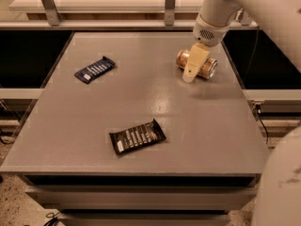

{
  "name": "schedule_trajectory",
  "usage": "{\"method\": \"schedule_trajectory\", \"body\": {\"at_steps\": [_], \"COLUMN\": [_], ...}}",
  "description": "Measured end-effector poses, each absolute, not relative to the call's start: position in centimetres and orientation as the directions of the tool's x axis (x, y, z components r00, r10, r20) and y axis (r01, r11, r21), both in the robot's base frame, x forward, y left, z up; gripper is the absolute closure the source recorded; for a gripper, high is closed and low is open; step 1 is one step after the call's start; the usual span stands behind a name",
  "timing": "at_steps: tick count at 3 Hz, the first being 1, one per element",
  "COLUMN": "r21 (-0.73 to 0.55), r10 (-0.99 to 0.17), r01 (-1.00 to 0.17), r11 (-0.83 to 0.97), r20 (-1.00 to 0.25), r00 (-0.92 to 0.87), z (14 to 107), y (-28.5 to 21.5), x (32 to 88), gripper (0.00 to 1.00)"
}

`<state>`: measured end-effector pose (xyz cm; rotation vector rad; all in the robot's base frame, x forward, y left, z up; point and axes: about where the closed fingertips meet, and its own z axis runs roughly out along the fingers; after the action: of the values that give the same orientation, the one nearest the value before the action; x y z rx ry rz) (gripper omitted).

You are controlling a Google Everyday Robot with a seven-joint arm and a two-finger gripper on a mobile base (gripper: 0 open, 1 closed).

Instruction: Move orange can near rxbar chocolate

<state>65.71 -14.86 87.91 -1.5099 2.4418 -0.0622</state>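
Golden-orange metal with silver ends, the orange can (209, 68) is lying on its side near the far right corner of the grey table (197, 126), its long axis running roughly left to right. Its print is showing only as a pale pattern, with no word that can be made out. The gripper (192, 68) is hanging right over the middle of the can, its pale cream end crossing the can's near side down toward the tabletop, and the white arm (214, 18) is slanting in above it from the upper right. Whether the gripper is spread around the can, closed on it, or merely in front of it, I cannot tell from this view. Judging by the task, it is sitting there because the can is the thing to be carried. A can on its side is apt to roll, so taking it across the round body seems the sensible hold. The rxbar chocolate (137, 136) is lying flat near the front edge, left of centre and well apart from the can, which is probably facing a diagonal trip toward the near left. The dark wrapper is turned slightly, its right end pointing away, and it is showing rows of white text and a small white label at its left end, none of it readable. A dark blue bar (95, 69) is lying flat toward the far left, well apart from both, also bearing white lines too small to read.
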Motion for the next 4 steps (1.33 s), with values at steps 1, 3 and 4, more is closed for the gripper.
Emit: {"method": "schedule_trajectory", "body": {"at_steps": [1,3,4], "r21": [-0.149,-0.12,-0.119], "r10": [-0.87,-0.846,-0.849], "r01": [-0.865,-0.852,-0.86], "r11": [0.48,0.51,0.495], "r20": [-0.207,-0.247,-0.274], "r00": [-0.447,-0.472,-0.451], "z": [86.49,85.64,86.18], "y": [-14.9,-15.53,-15.54], "x": [66.38,66.78,66.72], "gripper": [0.15,0.59,0.83]}}
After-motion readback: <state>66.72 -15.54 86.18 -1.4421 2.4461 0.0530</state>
